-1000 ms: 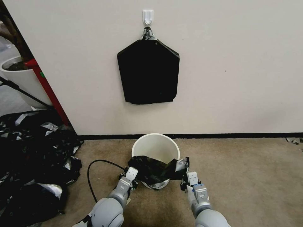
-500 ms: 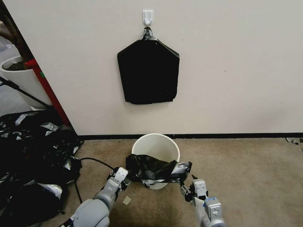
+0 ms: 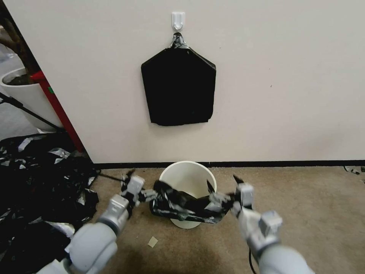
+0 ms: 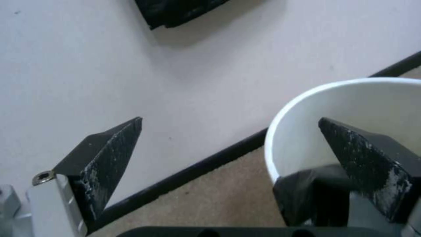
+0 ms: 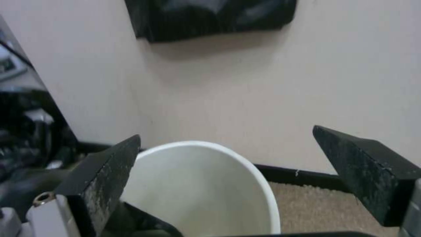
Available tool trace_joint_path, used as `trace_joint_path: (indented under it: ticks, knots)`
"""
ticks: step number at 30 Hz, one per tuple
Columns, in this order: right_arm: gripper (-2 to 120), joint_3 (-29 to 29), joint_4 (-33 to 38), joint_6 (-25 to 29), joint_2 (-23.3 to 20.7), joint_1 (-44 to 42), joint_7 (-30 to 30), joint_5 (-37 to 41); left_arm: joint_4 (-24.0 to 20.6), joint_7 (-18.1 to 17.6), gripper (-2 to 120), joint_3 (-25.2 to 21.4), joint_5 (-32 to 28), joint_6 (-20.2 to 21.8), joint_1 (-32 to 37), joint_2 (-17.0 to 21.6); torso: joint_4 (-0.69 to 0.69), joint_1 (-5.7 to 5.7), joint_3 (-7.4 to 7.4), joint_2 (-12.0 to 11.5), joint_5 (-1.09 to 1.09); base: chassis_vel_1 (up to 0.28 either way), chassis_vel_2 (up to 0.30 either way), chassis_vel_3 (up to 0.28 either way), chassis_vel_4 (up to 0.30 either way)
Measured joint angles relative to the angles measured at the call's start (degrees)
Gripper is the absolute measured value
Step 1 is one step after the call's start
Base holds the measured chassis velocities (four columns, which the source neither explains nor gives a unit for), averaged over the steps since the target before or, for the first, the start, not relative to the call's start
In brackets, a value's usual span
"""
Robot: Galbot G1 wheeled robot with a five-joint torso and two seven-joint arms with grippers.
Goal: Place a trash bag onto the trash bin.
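Observation:
The cream-white trash bin [image 3: 188, 176] stands on the carpet against the wall. The glossy black trash bag [image 3: 186, 207] is stretched across its near rim and hangs down its front wall. My left gripper [image 3: 142, 183] is at the bin's left side at rim height, and my right gripper [image 3: 224, 186] is at its right side. Both are open wide. In the left wrist view my left gripper [image 4: 230, 120] has one finger over the bin [image 4: 351, 105], with bag film [image 4: 302, 194] at that finger's base. In the right wrist view my right gripper [image 5: 226, 131] straddles the bin [image 5: 197, 187], with a fold of bag [image 5: 136, 219] by one finger.
A flat black stack [image 3: 178, 87] hangs from a wall hook above the bin. A heap of black plastic [image 3: 38, 190] covers the floor at the left, beside a red post [image 3: 57, 106] and a white planter pot [image 3: 26, 95]. A small scrap [image 3: 153, 241] lies on open carpet.
Both grippers rose from beside the bin's base to rim height and moved toward the wall. The bag stayed at the bin and still spans the near rim.

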Motion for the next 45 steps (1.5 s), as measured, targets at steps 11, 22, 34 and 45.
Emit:
trace_joint_path:
  ticks: [11,22,34,45]
  knots:
    - [98,-4.17,-24.56,-17.03,4.22,20.46,-12.74,4.55,0.26,5.91,100,-3.88,1.07,-1.21,0.66,-3.62,0.00,0.00,0.00,-0.01,0.00,0.000,0.000,0.000,0.000]
    - [65,-4.93,-29.47,-20.40,7.13,23.84,-16.75,-0.87,0.73,3.42,100,-8.56,-2.80,-1.55,-4.98,-7.53,0.00,0.00,0.00,-0.01,0.00,0.000,0.000,0.000,0.000]
    - [18,-5.33,-29.60,-18.68,9.68,20.86,-6.96,0.90,2.73,0.87,100,-6.93,-2.69,-2.74,-5.09,-8.40,0.00,0.00,-0.01,-0.01,-0.01,0.000,0.000,0.000,0.000]
    - [7,-6.47,-22.67,-4.73,12.66,12.54,20.37,15.80,3.48,-0.27,100,-6.48,-2.61,-3.45,-5.03,-8.53,0.00,0.00,-0.01,0.00,0.00,0.000,0.000,0.000,0.000]
